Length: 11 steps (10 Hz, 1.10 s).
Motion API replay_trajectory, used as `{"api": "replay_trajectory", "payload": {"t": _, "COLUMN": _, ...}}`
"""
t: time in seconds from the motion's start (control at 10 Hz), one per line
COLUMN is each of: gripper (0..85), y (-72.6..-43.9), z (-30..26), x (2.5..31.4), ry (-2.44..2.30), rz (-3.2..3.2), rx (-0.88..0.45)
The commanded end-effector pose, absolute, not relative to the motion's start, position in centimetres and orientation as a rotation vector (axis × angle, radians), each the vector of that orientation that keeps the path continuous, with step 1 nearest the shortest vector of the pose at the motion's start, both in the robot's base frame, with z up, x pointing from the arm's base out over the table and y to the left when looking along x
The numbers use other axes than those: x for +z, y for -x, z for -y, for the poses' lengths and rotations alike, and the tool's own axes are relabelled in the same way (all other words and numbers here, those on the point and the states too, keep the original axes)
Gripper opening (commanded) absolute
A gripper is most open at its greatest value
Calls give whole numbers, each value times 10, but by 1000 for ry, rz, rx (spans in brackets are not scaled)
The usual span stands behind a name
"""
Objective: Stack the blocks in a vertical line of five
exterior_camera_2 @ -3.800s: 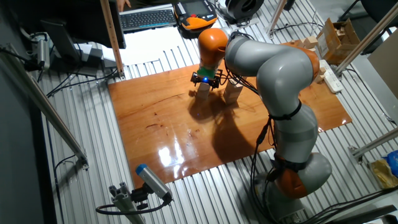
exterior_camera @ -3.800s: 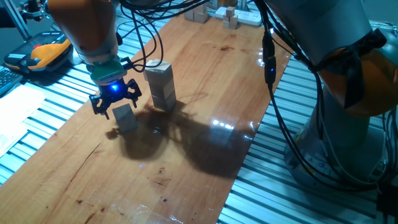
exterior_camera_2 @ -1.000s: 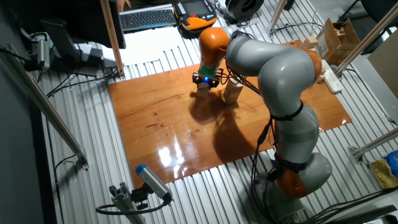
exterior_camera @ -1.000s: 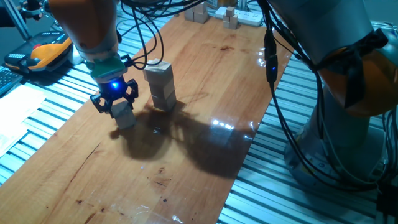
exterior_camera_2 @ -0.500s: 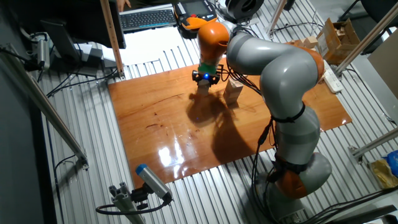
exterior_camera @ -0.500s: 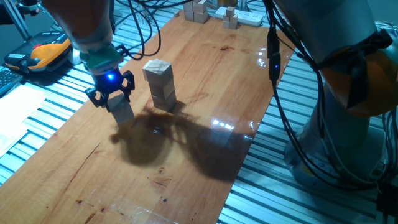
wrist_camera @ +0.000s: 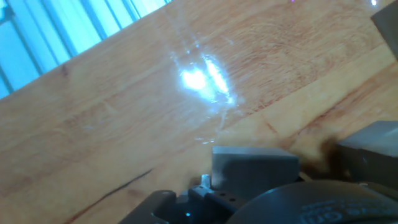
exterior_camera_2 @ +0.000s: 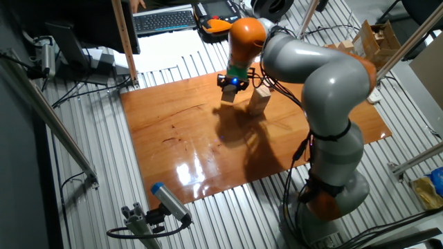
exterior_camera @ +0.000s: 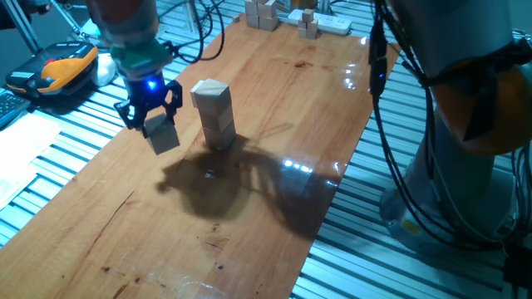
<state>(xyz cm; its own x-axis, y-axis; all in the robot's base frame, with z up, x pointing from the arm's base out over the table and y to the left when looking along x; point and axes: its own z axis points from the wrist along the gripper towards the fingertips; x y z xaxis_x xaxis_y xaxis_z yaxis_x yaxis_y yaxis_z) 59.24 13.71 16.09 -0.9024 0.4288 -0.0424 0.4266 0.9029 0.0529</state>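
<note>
Wooden bench [exterior_camera: 274,100], block stack [exterior_camera: 214,115] at centre.
Pincer [exterior_camera: 152,114] is clamped on one block [exterior_camera: 161,133], raised clear of the bench beside the stack.

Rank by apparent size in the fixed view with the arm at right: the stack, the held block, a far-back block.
1. Stack, largest.
2. Held block.
3. Far-back block, smallest, though distance shrinks it, so its true size is unsure.

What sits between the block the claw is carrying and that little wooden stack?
Nothing: in one fixed view only bare tabletop shows between the held block and the stack.
</note>
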Motion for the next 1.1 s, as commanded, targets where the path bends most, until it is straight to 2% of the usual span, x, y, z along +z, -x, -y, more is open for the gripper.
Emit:
{"api": "replay_trajectory", "payload": {"t": 0.0, "gripper": 0, "y": -590, "z": -136, "x": 168, "ry": -666, "rz": -3010, "rx": 64}}
{"api": "replay_trajectory", "payload": {"t": 0.6, "gripper": 0, "y": -585, "z": -128, "x": 202, "ry": -534, "rz": -3028, "rx": 89}}
{"api": "replay_trajectory", "payload": {"t": 1.0, "gripper": 0, "y": -582, "z": -121, "x": 215, "ry": -225, "rz": -3067, "rx": 90}}
